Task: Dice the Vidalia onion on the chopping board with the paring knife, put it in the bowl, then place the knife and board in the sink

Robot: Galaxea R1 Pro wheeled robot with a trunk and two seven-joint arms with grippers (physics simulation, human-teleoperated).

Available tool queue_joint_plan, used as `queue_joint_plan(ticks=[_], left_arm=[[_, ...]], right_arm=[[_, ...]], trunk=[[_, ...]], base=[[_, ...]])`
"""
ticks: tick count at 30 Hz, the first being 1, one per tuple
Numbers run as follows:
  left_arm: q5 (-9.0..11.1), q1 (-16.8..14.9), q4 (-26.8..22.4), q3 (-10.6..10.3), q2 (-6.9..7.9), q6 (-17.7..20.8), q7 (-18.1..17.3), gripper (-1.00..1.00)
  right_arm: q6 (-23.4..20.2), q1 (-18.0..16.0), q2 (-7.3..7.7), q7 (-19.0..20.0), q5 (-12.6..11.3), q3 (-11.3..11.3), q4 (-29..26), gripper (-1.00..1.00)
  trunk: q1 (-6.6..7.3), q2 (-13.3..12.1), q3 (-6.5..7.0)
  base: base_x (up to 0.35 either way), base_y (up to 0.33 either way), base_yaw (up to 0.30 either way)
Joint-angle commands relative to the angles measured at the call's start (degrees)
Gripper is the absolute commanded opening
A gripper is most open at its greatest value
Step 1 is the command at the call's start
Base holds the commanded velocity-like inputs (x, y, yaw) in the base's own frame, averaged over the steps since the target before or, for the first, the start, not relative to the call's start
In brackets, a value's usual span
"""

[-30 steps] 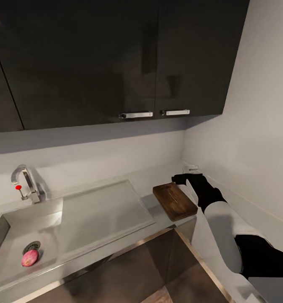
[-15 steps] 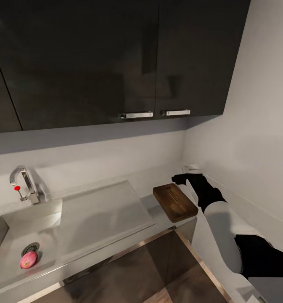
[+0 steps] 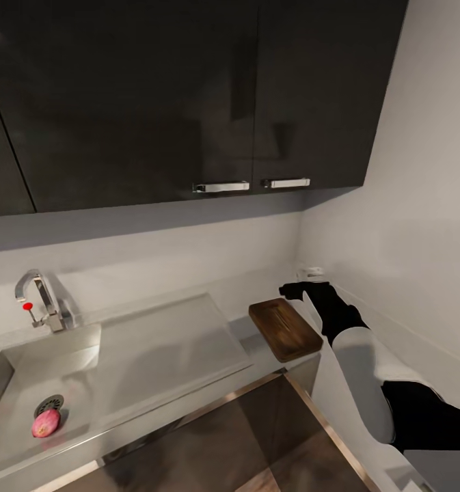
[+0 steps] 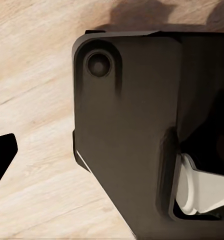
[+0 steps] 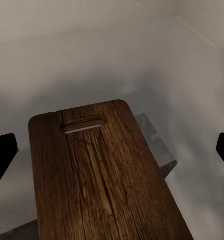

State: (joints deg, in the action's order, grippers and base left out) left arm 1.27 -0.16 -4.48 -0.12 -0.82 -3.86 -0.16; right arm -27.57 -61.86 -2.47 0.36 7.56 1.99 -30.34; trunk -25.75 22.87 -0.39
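The pinkish Vidalia onion (image 3: 46,423) lies in the sink (image 3: 24,369) basin beside the dark drain (image 3: 49,404). The dark-brown chopping board (image 3: 284,329) rests on the countertop (image 3: 242,326) to the right of the drainboard, its handle slot toward the wall. My right gripper (image 3: 292,290) hovers above the board. In the right wrist view the board (image 5: 102,175) lies below the right gripper (image 5: 112,152), whose fingers are wide apart and empty. One fingertip (image 4: 2,155) of my left gripper hangs over the wood floor. The paring knife and the bowl are out of view.
A chrome tap (image 3: 42,297) with a red knob stands behind the basin. Dark wall cabinets (image 3: 188,96) hang low over the counter. The side wall (image 3: 407,225) closes the counter's right end, with a small white thing (image 3: 314,272) at its foot. The robot's dark base (image 4: 132,140) sits beside the left gripper.
The whole picture has drifted a little, so the sink and onion sit slightly further left. The right arm, board and onion have not moved.
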Motion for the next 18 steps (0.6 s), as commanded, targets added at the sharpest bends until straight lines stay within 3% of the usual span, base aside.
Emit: queue_joint_plan(ticks=[1,12,18], left_arm=[[0.13,-0.02,0.13,-0.03,-0.01,-0.18,-0.02,1.00],[0.13,-0.02,0.60,-0.05,-0.20,-0.18,-0.02,1.00],[0.13,-0.02,0.96,-0.05,-0.31,-0.18,-0.02,1.00]], right_arm=[[-0.29,-0.01,-0.06,0.08,0.52,0.21,-0.07,1.00],[-0.29,-0.02,0.23,0.08,0.52,0.21,-0.07,1.00],[-0.29,-0.01,0.27,0.08,0.52,0.21,-0.07,1.00]], trunk=[[-0.03,0.05,-0.04],[-0.03,0.05,-0.04],[-0.03,0.05,-0.04]], base=[[0.117,0.071,0.000],[0.235,0.162,0.000],[0.074,0.024,0.000]])
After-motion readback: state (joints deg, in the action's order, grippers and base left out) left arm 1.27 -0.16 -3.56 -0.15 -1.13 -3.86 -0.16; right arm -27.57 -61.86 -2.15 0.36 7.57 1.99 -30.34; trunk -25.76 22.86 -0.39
